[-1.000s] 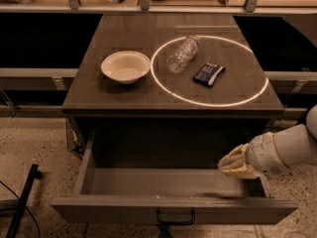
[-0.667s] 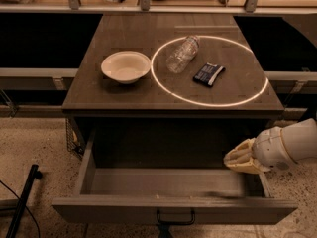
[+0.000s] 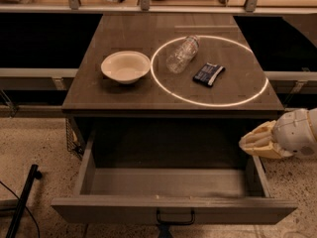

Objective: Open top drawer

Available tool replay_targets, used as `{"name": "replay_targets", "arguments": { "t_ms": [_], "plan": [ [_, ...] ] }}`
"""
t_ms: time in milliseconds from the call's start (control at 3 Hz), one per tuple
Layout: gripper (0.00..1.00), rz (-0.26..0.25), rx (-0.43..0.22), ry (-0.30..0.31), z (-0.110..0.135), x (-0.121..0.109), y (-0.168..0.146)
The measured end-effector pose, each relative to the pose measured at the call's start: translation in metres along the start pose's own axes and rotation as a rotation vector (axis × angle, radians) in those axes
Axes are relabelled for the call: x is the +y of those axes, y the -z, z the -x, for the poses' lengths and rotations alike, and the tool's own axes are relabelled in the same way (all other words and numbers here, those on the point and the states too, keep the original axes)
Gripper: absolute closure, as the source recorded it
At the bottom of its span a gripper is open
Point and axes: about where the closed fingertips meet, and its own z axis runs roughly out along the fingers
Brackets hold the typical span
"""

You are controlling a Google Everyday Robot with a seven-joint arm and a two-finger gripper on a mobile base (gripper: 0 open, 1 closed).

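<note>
The top drawer (image 3: 173,209) stands pulled far out from under the dark table top, its inside bare. Its long grey-beige front panel faces me at the bottom of the camera view, with a small dark bail handle (image 3: 175,217) at its centre. My gripper (image 3: 249,144) is at the right, just above the drawer's right side wall, apart from the handle. Its pale fingers point left toward the drawer's inside. It holds nothing that I can see.
On the table top (image 3: 99,95) lie a white bowl (image 3: 126,67), a clear plastic bottle (image 3: 182,53) on its side and a dark snack packet (image 3: 208,74), the last two inside a bright ring of light. A dark pole (image 3: 22,202) stands on the floor at left.
My gripper and arm have drawn back to the right and slightly up, away from the drawer's inside. The drawer has stayed open and still.
</note>
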Motion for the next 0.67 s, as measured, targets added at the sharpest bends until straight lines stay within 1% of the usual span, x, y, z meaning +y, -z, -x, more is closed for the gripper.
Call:
{"name": "replay_targets", "arguments": {
  "t_ms": [333, 667],
  "plan": [
    [0.89, -0.004, -0.007, 0.009, 0.0043, -0.0021, 0.0065],
    [0.66, -0.002, -0.008, 0.011, 0.0054, -0.0018, 0.0057]
  ]
}}
